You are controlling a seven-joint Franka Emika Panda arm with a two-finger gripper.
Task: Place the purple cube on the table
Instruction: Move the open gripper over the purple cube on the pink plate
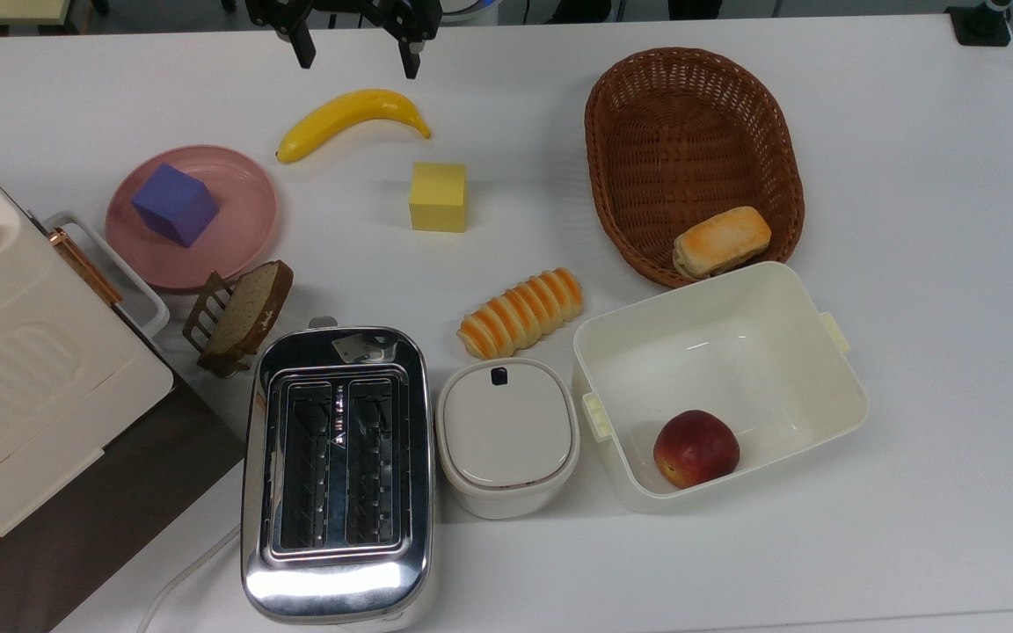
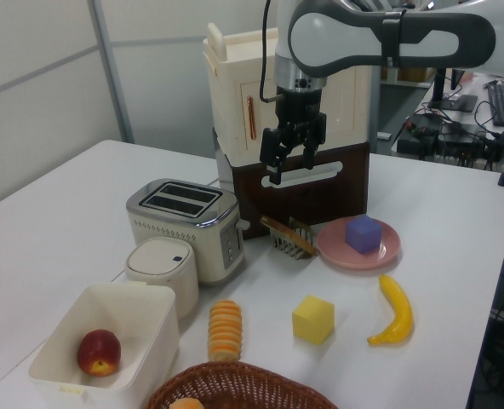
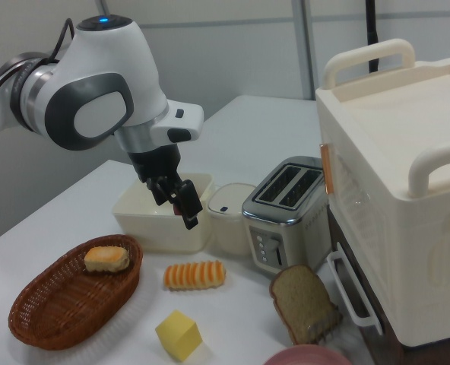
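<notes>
We see a white table (image 1: 911, 132) crowded with kitchen things. The purple cube (image 1: 175, 204) sits on a round pink plate (image 1: 243, 189) toward the top view's left, resting on the plate's surface, not on the tabletop. Just beside the plate, a slice of bread (image 1: 251, 306) stands tilted in a small rack. A banana (image 1: 350, 118) lies above the plate in the top view, and a yellow cube (image 1: 438, 196) rests on the table between the banana and a ridged bread roll (image 1: 521, 312).

The robot's gripper (image 1: 353, 48) hangs in the air near the top edge of the top view, above the banana, well apart from the purple cube. Its fingers are spread apart and hold nothing.

Nearer the bottom of the top view we find a chrome toaster (image 1: 337, 475), a small white lidded pot (image 1: 506, 435), and a white tub (image 1: 814, 352) holding an apple (image 1: 695, 447). A brown wicker basket (image 1: 691, 97) holds a bun (image 1: 722, 241).
</notes>
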